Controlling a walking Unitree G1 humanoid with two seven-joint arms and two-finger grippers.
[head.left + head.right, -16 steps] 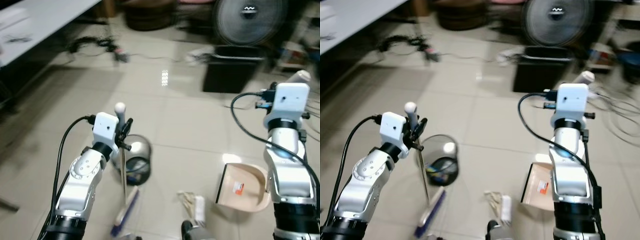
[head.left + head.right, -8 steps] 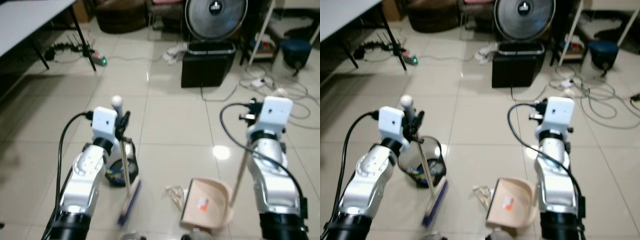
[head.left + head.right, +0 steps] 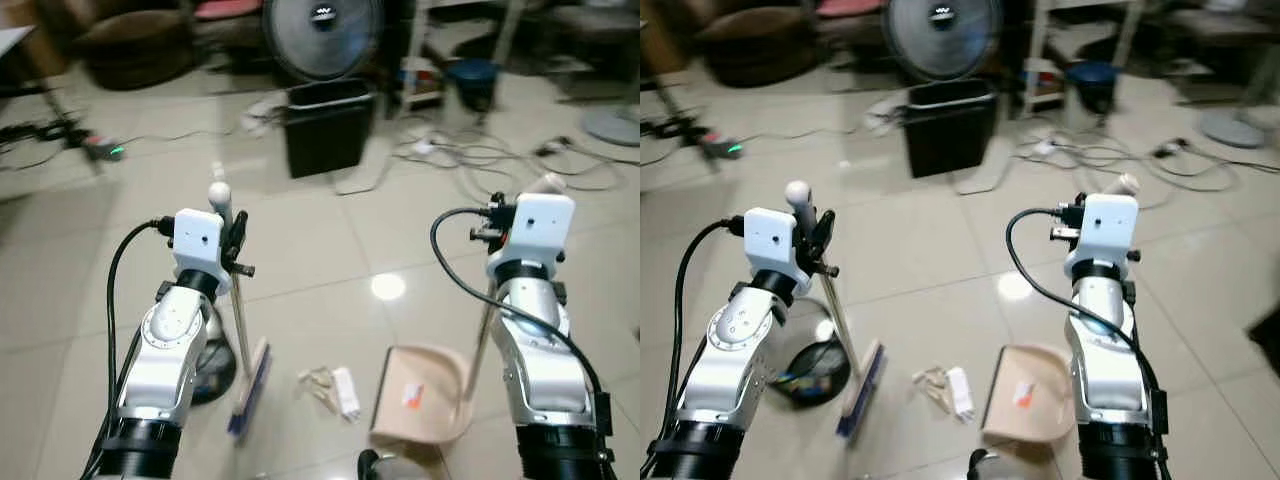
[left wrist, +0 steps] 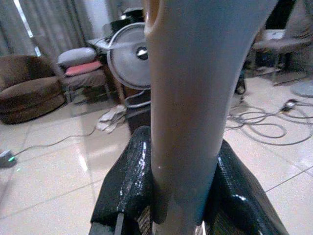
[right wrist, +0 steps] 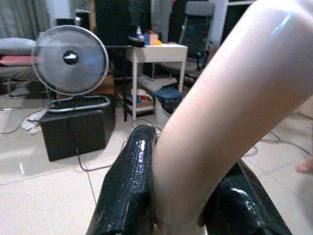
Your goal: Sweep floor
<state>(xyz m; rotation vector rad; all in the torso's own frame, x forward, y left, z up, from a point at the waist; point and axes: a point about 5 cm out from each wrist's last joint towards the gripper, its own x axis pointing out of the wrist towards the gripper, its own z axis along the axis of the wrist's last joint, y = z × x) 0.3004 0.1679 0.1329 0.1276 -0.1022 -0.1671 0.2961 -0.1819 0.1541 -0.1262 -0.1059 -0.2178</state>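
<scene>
Broom (image 3: 245, 375): upright before me on the tiled floor (image 3: 330, 250), bristle head down beside a small round bin (image 3: 810, 370). My left gripper (image 4: 181, 205) is clamped on the handle near its knobbed top; in the left wrist view both fingers (image 4: 124, 196) press its sides. I judge the high grip gives leverage for pulling strokes.

Dustpan (image 3: 420, 395): long-handled, beige, pan resting on the floor with its mouth toward the debris. My right gripper (image 5: 181, 205) is closed around its handle, 2 fingers (image 5: 129, 186) flanking it. I take this as staging the pan to receive the sweep.

Debris (image 3: 330, 385): crumpled paper and a pale wrapper, lying between broom head and dustpan, touching neither.

Room: glossy pale tiles with a lamp glare; black waste bin (image 3: 325, 125), standing fan (image 3: 320, 30), loose cables (image 3: 480, 155), brown sofa (image 4: 29, 98) farther off.
</scene>
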